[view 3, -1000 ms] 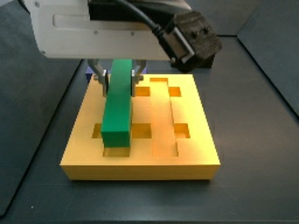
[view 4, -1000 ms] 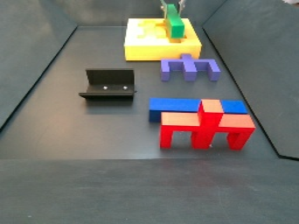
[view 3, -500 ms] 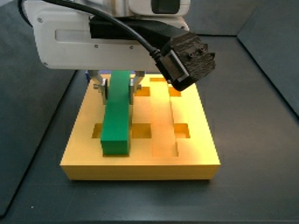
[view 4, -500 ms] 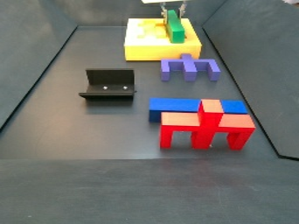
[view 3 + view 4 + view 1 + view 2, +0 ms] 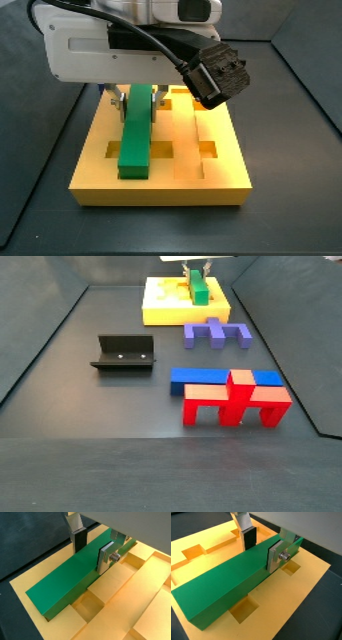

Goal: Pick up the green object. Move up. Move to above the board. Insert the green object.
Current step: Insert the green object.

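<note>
The green object [image 5: 136, 130] is a long bright-green bar. It lies lengthwise along a groove of the yellow-orange board [image 5: 160, 186], low against the board's top. In both wrist views the bar [image 5: 63, 577] [image 5: 224, 587] runs between my fingers over the board [image 5: 143, 597] [image 5: 198, 542] and its square holes. My gripper [image 5: 91, 556] [image 5: 261, 554] is shut on the bar near its middle, one pad against each long side. In a side view the gripper [image 5: 136, 95] stands over the board's far half. In a side view the bar [image 5: 199, 289] and board [image 5: 167, 312] are at the far end of the floor.
The fixture [image 5: 123, 353] stands left of the middle. A lavender comb-shaped piece [image 5: 218, 333] lies just in front of the board. Nearer, a dark blue bar [image 5: 227, 378] and a red piece [image 5: 234, 408] with an orange block [image 5: 205, 393] sit together at the right.
My gripper has come down with the green bar. The bar has sunk lower and flatter against the board.
</note>
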Controlling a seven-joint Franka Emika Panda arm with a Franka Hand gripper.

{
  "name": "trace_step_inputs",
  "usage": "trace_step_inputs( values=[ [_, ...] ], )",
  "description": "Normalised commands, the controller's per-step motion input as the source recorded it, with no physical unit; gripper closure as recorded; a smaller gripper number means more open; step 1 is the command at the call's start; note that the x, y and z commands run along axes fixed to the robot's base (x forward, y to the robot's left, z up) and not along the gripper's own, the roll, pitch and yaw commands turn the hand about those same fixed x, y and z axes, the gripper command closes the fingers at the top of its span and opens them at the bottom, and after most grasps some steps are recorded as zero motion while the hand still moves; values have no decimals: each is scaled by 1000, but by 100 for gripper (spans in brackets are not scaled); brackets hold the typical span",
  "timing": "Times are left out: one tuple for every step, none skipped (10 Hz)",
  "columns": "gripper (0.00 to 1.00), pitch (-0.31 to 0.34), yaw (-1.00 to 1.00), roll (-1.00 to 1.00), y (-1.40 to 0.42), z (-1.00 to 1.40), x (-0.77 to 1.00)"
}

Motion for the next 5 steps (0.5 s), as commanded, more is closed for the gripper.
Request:
trace_step_inputs(
  values=[
    [100, 37, -6, 113, 0, -291, 0],
    [100, 10, 0, 21, -77, -257, 29],
    [100, 6, 0, 0, -249, -209, 143],
    [100, 0, 0, 0, -206, -277, 106],
    [100, 0, 0, 0, -123, -320, 26]
  ],
)
